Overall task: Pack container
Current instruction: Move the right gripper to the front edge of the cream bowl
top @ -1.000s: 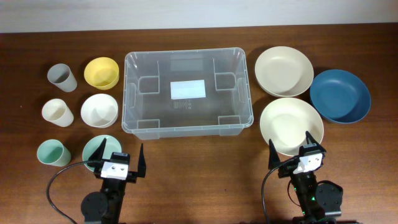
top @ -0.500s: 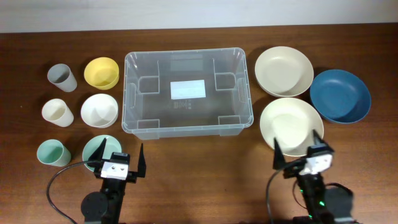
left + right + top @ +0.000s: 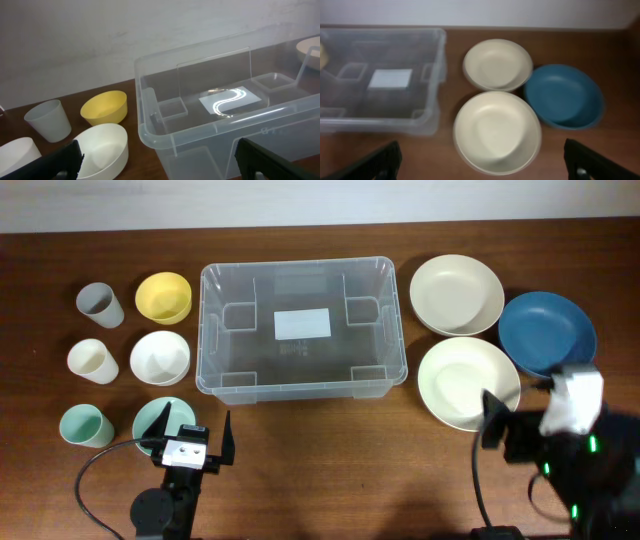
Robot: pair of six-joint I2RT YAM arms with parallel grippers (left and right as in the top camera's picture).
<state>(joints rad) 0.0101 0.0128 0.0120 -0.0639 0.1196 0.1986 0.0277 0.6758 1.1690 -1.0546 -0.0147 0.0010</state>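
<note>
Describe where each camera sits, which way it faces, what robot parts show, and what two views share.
Left wrist: low on the left gripper, facing the clear container and yellow bowl; open fingertips in bottom corners.
Right wrist: high on the right gripper, tilted down at the blue plate and near cream plate; open fingertips in bottom corners.
Overhead: above the table, looking down at a tilt toward the back wall; both grippers at the near edge.
Shared: all three show the container's white label.
</note>
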